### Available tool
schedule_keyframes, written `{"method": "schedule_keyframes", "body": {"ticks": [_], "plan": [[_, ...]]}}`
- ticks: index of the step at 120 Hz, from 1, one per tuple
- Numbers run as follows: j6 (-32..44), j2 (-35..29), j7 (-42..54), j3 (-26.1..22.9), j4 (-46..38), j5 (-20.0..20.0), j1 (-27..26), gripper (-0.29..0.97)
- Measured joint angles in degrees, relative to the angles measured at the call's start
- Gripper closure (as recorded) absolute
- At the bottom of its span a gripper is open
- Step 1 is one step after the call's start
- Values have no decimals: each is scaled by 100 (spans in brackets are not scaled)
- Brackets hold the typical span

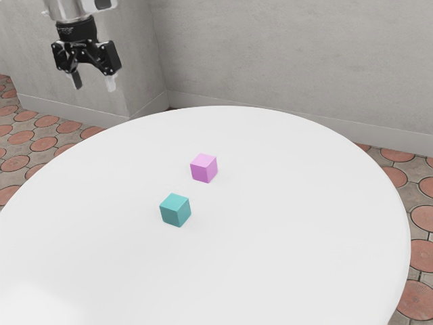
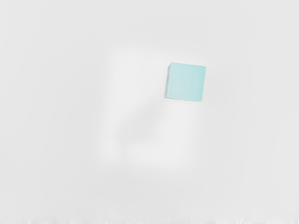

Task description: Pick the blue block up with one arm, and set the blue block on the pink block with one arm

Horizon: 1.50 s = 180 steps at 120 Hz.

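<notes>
The gripper [image 1: 94, 82] hangs high, fingers apart and empty, at eleven o'clock from the blue block [image 1: 175, 209]. Likely the approach: next, drop squarely over it, avoiding the pink block [image 1: 203, 167] at its one o'clock.

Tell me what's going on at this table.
The arm's black two-finger end effector hangs open and empty, high over the round white table. The small blue cube sits untouched on it, with the small pink cube just beyond, not touching. The wrist view looks down on the blue cube. Nothing is stacked yet.
</notes>
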Motion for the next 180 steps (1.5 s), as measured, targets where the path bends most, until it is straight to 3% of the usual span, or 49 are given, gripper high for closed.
{"method": "schedule_keyframes", "body": {"ticks": [35, 40, 48, 54, 71, 77, 89, 99, 122, 150, 180], "plan": [[-219, 5, -27, 4, 27, -39, -191, 0], [-297, -155, -1, -30, 498, -18, -167, 0], [-419, -615, 236, -380, 1026, 12, 158, 0], [-481, -576, 511, -799, 1136, 53, 402, 0], [-598, 105, 1125, -1046, 1197, 219, -238, 0], [-484, 2, 1244, -1050, 654, 263, -274, 0], [332, -993, 1390, -1087, -1794, 318, -19, 0], [1134, -987, 1459, -1060, -2922, 286, 173, 0], [2456, 60, 1542, -1028, -3242, 355, 216, 0], [3706, -305, 1439, -638, -4424, 404, -247, 0], [4428, 77, 1146, -515, -4310, 425, -437, 0]]}}
